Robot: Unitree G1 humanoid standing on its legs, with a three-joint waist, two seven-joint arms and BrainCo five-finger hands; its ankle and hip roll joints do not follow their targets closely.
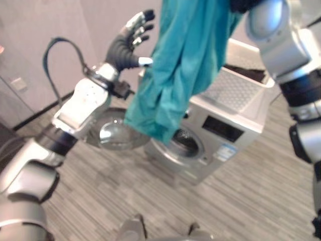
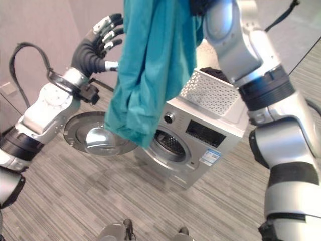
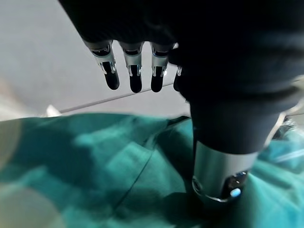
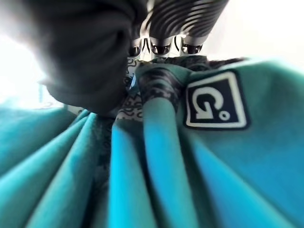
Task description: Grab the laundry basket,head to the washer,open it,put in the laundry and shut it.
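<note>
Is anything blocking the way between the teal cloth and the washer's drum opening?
Nothing visible blocks it. The teal cloth hangs from the right hand just above and in front of the washer's drum opening; the door is swung wide open to the side. The open left hand is beside the cloth.

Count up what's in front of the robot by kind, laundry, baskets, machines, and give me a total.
Teal garment, hanging from the right hand beside the open left hand: 1
White perforated laundry basket on top of the washer: 1
Silver washer, round door swung open: 1
Total: 3
</note>
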